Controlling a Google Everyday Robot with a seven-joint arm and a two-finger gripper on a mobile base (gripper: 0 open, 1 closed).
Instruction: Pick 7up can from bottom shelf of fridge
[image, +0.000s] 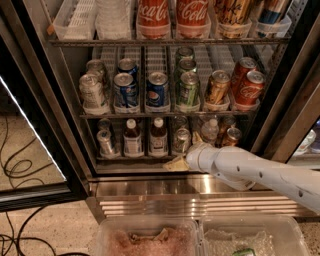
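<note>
The fridge (55, 95) stands open in front of me. Its bottom shelf (135, 159) holds a silver-grey can (106, 142), two brown bottles (132, 138), the 7up can (181, 140) with a greenish silvery body, a clear bottle (210, 131) and a gold-orange can (231, 136). My gripper (181, 160), on a white arm (260, 172) reaching in from the right, is at the shelf's front edge. It is just below and slightly right of the 7up can, and the wrist covers the can's lower right side.
The rack above holds Pepsi cans (157, 90), green cans (187, 90) and red Coke cans (248, 89). The black-framed glass door (30, 150) hangs open at left. The stainless base (150, 192) lies below. Two clear plastic bins (150, 237) stand in front. Cables (20, 170) lie on the floor.
</note>
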